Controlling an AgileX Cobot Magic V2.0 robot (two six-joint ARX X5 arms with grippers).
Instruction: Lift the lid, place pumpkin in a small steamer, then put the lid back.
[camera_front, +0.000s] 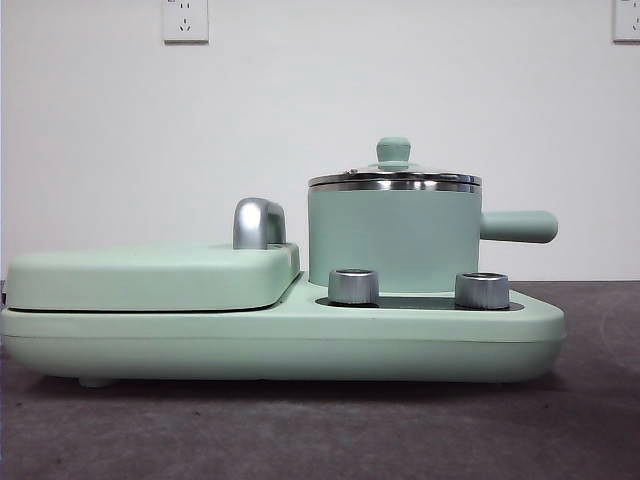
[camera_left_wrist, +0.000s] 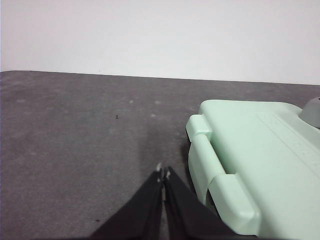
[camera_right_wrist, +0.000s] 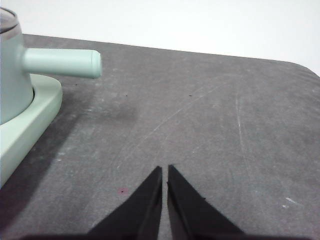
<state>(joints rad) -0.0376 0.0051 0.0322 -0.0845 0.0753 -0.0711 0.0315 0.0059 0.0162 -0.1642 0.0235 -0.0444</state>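
The small steamer (camera_front: 392, 238) is a mint-green pot with a steel rim, standing on the right half of the base, its stubby handle (camera_front: 518, 226) pointing right. The lid (camera_front: 394, 175) sits on the pot, its mint-green knob on top. The right wrist view shows the pot's wall (camera_right_wrist: 11, 75) and handle (camera_right_wrist: 62, 63). My left gripper (camera_left_wrist: 163, 174) is shut over bare table beside the cooker's flat cover (camera_left_wrist: 250, 150). My right gripper (camera_right_wrist: 164, 170) is shut over bare table to the side of the pot's handle. The pumpkin is out of view.
A wide low mint-green base (camera_front: 280, 340) with two steel dials (camera_front: 353, 286) carries the pot. A broad flat mint-green cover (camera_front: 150, 277) with a chrome handle (camera_front: 258, 222) fills its left half. Dark grey table spreads around it, with a white wall behind.
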